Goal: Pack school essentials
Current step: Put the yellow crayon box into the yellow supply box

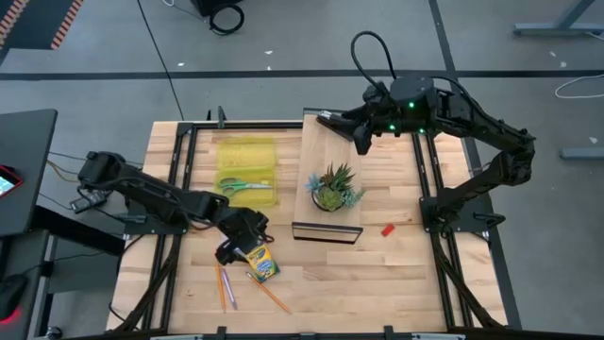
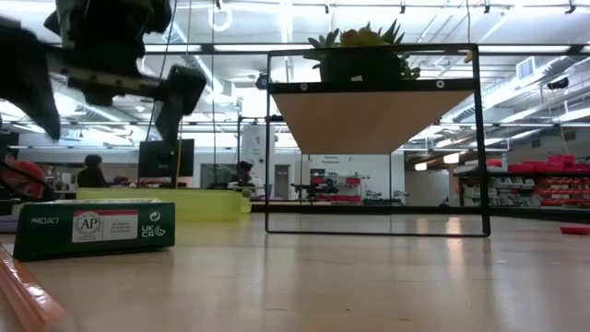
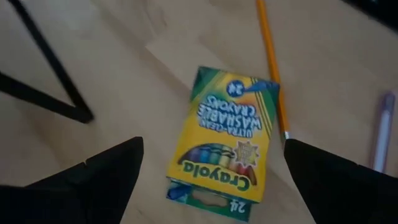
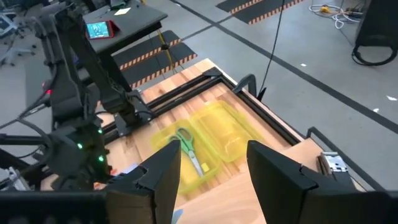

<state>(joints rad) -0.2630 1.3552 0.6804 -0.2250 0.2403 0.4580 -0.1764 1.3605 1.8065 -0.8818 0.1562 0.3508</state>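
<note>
I work in a big open robotics lab or workshop. My wooden surface (image 1: pixel 377 264) stands on a grey concrete floor (image 1: pixel 283 38) with hazard-striped tape (image 4: pixel 149 59) and loose cables (image 1: pixel 226 14). Beyond my gripper (image 2: pixel 101 55), long ceiling strip lights (image 2: pixel 516 88), red shelving (image 2: pixel 544 184) and seated people (image 2: pixel 92 172) show.

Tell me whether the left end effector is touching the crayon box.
Apart. In the left wrist view, the open left end effector shows bare table between each dark finger and the crayon box, which lies flat.
</note>
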